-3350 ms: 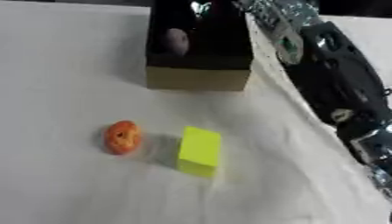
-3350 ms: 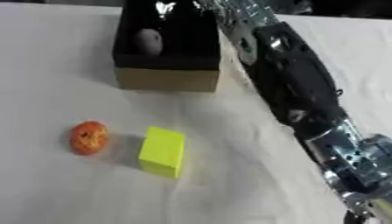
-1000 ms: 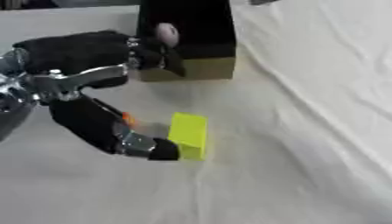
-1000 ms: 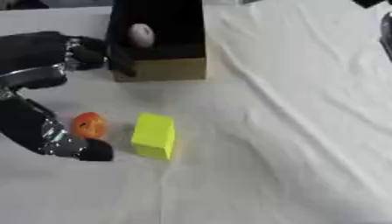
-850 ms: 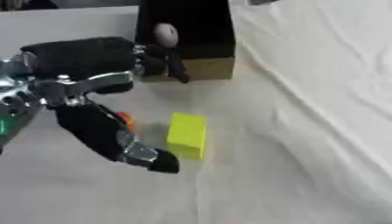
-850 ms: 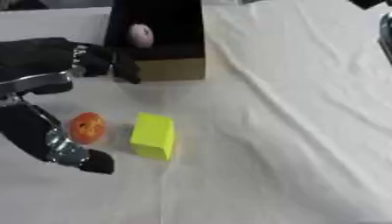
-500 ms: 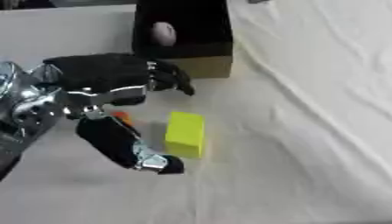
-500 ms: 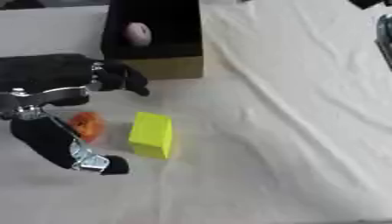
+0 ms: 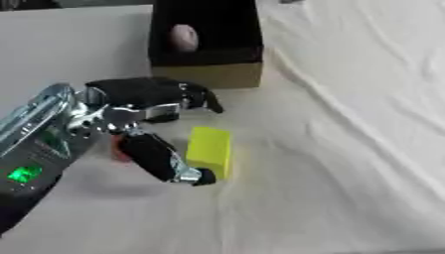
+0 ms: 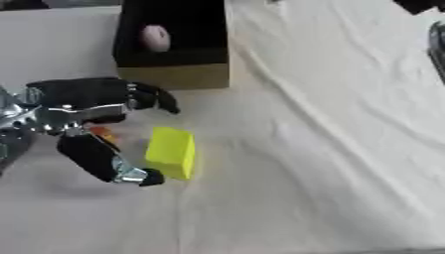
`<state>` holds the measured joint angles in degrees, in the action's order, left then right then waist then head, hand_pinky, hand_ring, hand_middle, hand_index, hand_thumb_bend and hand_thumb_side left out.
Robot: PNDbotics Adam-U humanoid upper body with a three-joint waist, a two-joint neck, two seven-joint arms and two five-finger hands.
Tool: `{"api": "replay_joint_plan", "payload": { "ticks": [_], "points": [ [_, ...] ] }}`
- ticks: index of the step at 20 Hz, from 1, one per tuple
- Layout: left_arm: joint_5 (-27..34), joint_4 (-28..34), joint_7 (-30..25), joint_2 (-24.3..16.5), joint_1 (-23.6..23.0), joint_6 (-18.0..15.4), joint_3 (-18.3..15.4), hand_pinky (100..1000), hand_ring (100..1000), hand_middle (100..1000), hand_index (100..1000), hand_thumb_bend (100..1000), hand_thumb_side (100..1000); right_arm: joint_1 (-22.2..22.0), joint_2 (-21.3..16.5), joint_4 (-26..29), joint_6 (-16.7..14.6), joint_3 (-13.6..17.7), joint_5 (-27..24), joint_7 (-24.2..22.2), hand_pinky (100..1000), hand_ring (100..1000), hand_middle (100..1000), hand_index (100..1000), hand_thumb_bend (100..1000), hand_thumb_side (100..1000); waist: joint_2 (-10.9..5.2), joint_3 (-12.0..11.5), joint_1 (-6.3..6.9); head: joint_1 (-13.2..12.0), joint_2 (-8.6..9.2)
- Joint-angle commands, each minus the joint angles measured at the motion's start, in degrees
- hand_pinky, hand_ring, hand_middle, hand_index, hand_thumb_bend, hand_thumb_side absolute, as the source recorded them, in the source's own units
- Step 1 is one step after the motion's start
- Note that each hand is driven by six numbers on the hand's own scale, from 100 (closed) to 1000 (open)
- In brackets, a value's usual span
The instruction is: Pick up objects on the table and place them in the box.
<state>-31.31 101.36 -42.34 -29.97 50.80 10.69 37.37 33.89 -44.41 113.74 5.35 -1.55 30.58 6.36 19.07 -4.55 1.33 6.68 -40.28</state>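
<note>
On the worktop [image 9: 347,149], draped in wrinkled white cloth, the black-and-silver left hand [image 9: 143,124] spreads its fingers and thumb apart over a mostly hidden orange object [image 10: 103,133] beside the matte yellow block [image 9: 209,150], while the far-edge black box [image 9: 204,42] holds a pale egg-shaped thing [image 9: 184,37].

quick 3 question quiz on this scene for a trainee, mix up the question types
1. True or false: the yellow block is already inside the box.
2. Which hand is over the table near the block? A) left hand B) right hand
3. Fill in: a pale round thing lies inside the ____.

Key:
1. False. The block lies on the white cloth, in front of the box.
2. A. The left hand reaches in from the left, fingers spread over a small orange thing beside the block.
3. box
</note>
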Motion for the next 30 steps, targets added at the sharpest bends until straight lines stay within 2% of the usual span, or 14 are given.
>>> {"api": "replay_joint_plan", "payload": {
  "ticks": [1,7,14,20,21,25,27,30],
  "points": [
    [-1.7,-1.8,1.3,0.2,0.5,-2.1,-0.3,860,944,936,954,537,603,0.5,-0.4,0.8,0.2,0.9,-0.6,0.2,852,864,715,820,100,978,-0.96,0.2,-0.06,-0.1,0.08],
    [-3.5,-5.3,2.0,1.1,0.1,-5.4,0.1,858,944,933,952,584,631,0.2,0.2,0.8,0.5,1.2,-1.0,0.5,851,863,710,814,100,974,-0.67,0.6,0.02,-0.3,0.18],
    [-6.3,-9.8,2.5,2.6,-0.3,-7.6,0.7,853,939,923,942,568,634,0.0,0.9,0.8,0.5,1.3,-1.4,0.4,851,864,706,810,100,974,-0.32,1.1,-0.07,-0.6,0.58],
    [-7.0,-11.6,4.3,3.5,-0.4,-8.4,0.7,791,887,858,889,462,647,-0.4,1.2,0.8,0.8,1.6,-1.5,0.4,852,864,705,810,100,975,-0.26,1.3,-0.01,-0.7,0.6],
    [-7.0,-11.4,4.8,3.4,-0.4,-8.3,0.6,754,853,824,861,389,639,-0.5,1.2,0.8,0.8,1.6,-1.5,0.4,852,865,705,812,100,977,-0.28,1.3,-0.01,-0.7,0.63],
    [-6.7,-8.4,7.3,2.6,-0.4,-7.1,0.2,693,796,762,798,219,589,-1.0,1.2,0.8,1.0,1.8,-1.6,0.2,853,865,703,811,100,977,-0.4,1.1,0.06,-0.7,0.57],
    [-6.5,-6.1,7.8,1.9,-0.4,-6.5,-0.1,672,779,751,786,154,558,-1.2,1.2,0.8,1.1,1.9,-1.6,0.2,853,865,702,811,100,978,-0.49,1.0,0.12,-0.7,0.56],
    [-5.8,-2.8,7.2,0.6,-0.5,-5.5,-0.5,661,770,744,779,102,537,-1.5,1.2,0.8,1.3,2.0,-1.7,0.2,852,865,700,810,100,978,-0.67,0.8,0.21,-0.6,0.56]
  ]
}}
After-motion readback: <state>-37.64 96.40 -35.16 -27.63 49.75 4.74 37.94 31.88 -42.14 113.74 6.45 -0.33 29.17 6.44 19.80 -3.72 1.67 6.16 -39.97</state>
